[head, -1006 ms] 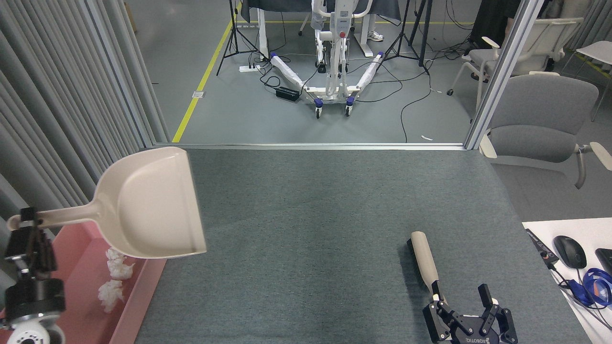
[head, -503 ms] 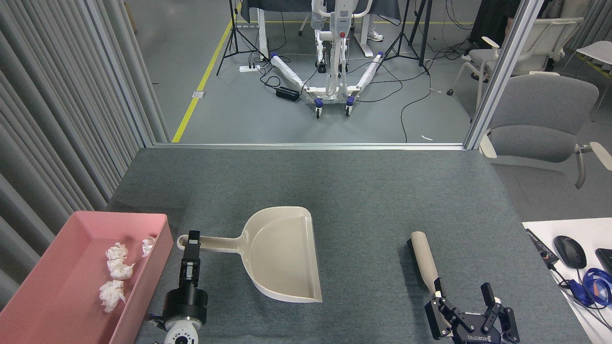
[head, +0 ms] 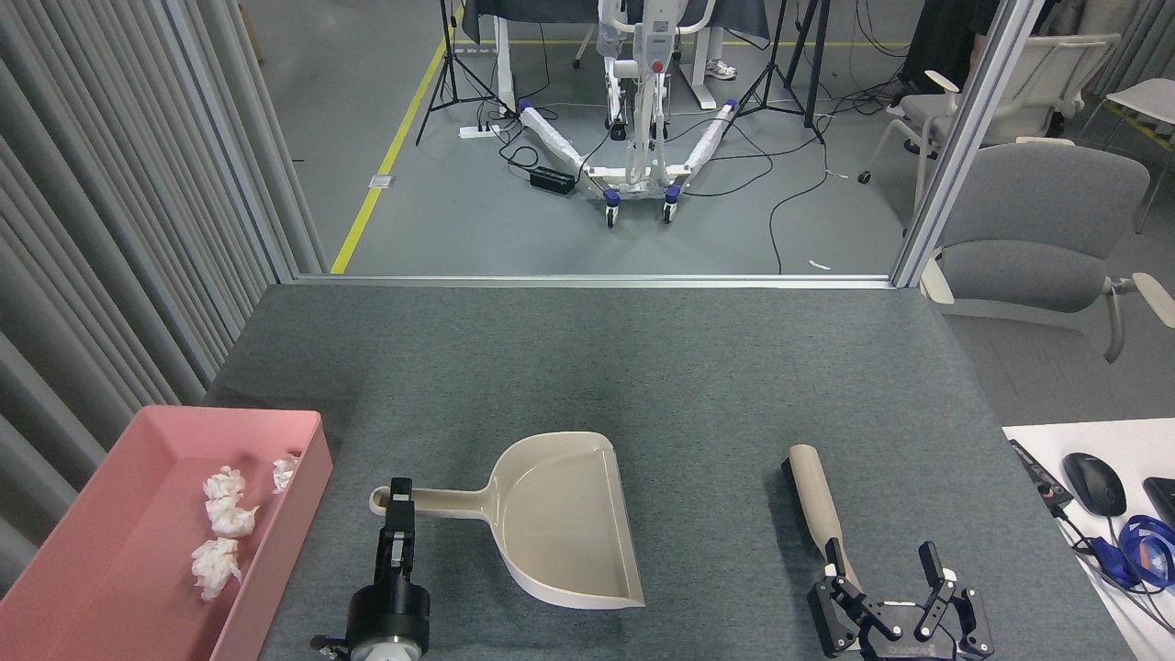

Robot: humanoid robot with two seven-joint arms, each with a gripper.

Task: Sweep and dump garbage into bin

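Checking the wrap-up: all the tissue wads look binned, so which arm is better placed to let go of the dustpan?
Left. The left gripper is at the dustpan handle, with the pan over the table. The right gripper sits open by the brush, away from the dustpan. The wads lie in the bin.

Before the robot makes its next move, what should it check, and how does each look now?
1. Garbage all inside the bin: ok, white wads lie in the pink tray.
2. Mat free of leftover wads: ok, none visible.
3. Dustpan empty, over the mat: ok.
4. Left gripper at the dustpan handle: cannot tell whether it grips; seen end-on.
5. Right gripper open: ok, fingers spread.
6. Brush lying free on the mat: ok, its near end sits by the right gripper, ungrasped.
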